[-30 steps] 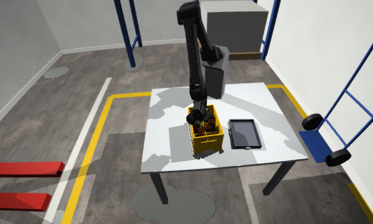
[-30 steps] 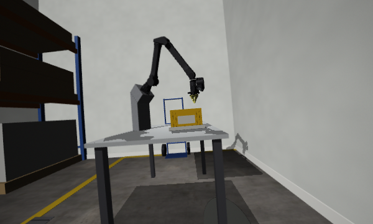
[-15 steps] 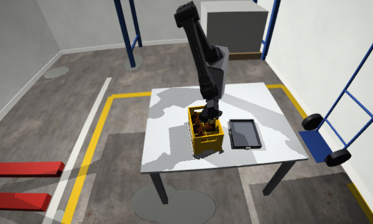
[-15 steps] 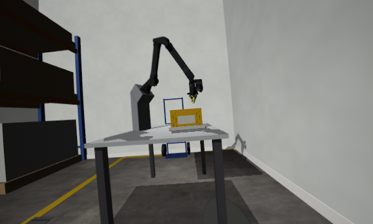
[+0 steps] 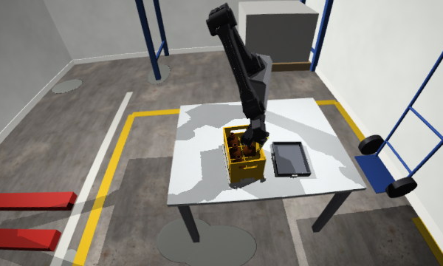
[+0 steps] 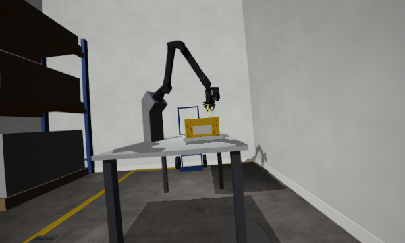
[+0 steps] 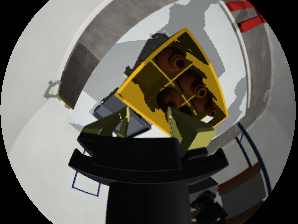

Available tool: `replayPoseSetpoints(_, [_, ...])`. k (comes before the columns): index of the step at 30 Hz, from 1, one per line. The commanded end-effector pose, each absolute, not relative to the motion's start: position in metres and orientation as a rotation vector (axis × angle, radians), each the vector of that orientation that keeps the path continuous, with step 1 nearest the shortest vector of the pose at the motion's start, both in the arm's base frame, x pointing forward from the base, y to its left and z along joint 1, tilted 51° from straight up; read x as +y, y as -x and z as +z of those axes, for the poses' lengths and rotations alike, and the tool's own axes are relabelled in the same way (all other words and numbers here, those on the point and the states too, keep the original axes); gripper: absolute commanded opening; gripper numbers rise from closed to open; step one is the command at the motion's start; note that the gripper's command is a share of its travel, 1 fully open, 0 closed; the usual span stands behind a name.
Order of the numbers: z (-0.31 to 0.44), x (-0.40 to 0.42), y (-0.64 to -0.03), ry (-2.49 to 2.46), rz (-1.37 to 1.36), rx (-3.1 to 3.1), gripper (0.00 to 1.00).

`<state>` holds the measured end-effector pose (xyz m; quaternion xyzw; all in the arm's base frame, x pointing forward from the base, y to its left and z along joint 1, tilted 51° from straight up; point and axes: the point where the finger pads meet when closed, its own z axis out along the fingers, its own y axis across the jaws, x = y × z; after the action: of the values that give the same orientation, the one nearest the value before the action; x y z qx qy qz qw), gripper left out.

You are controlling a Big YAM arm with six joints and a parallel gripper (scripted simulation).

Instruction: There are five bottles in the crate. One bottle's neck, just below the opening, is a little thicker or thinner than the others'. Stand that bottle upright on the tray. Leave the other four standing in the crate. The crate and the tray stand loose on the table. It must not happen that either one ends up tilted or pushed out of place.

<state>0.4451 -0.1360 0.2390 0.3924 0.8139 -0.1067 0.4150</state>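
The yellow crate (image 5: 246, 174) (image 6: 202, 120) (image 7: 131, 95) stands upright on the table. Several brown bottles stand in its compartments, among them one at the back left (image 5: 232, 139), one in the left middle (image 5: 235, 151) and one on the right (image 5: 249, 150); in the wrist view one bottle (image 7: 177, 61) is farthest from the fingers. Which neck differs I cannot tell. My gripper (image 6: 209, 111) (image 7: 148, 109) is open and empty, above the crate's tray-side edge; its fingers partly hide the near bottles. The dark tray (image 5: 290, 157) (image 7: 106, 104) lies right of the crate in the top view, with nothing on it.
The white table (image 5: 199, 190) (image 6: 175, 150) carries the crate and tray, with a narrow gap between them. The arm's grey pedestal (image 6: 156, 125) stands at the table's back edge. A blue hand truck (image 5: 376, 174) stands on the floor beyond the tray side.
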Motion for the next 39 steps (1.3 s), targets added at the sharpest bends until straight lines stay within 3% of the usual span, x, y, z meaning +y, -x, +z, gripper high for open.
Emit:
replayPoseSetpoints(1, [0.253, -0.138, -0.448, -0.997, -0.257, 2.012, 0.61])
replayPoseSetpoints(39, [0.243, -0.145, -0.455, -0.992, -0.268, 2.023, 0.61])
